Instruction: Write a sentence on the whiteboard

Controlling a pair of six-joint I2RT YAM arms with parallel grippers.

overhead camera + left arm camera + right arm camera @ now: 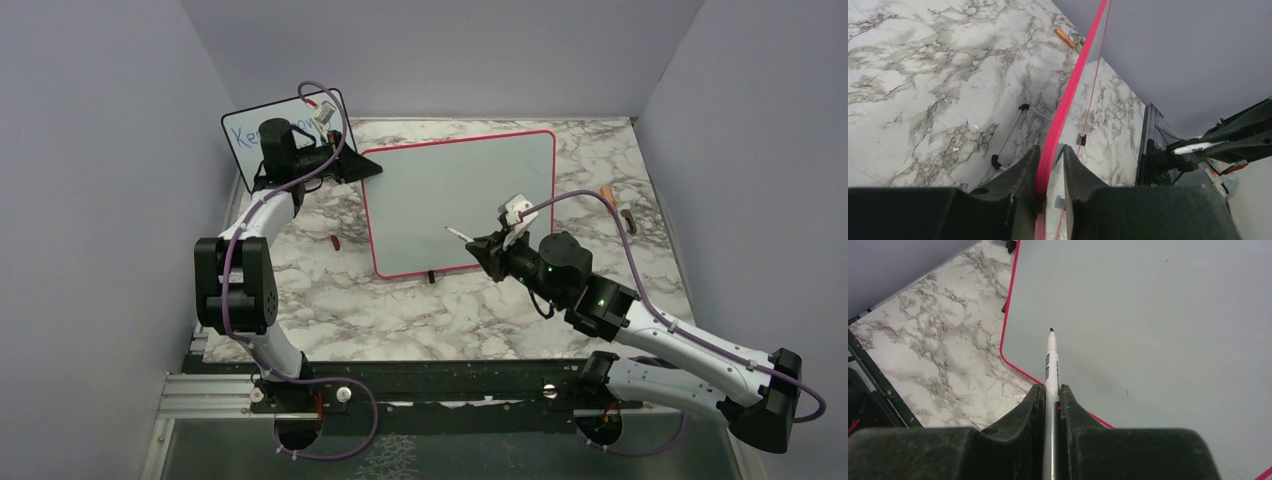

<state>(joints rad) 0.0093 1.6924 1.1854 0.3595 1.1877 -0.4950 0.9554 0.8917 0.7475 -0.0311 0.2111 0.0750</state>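
Two boards were in view: the whiteboard (450, 190) at centre, a smaller black-framed board (245, 135) at eleven o'clock. The left gripper (368, 165) pinched the whiteboard's frame at ten o'clock. The right gripper (492, 243) clamped one marker (458, 234) at five.

Top external: high above the near edge, angled down over the whole counter (420, 320), mid-range. Left wrist: very close, sighting past the left gripper (1050, 162) along the whiteboard (1069, 97) edge-on, counter on its left. Right wrist: close over the right gripper (1050, 400), facing the board's face. All three views share whiteboard and counter.
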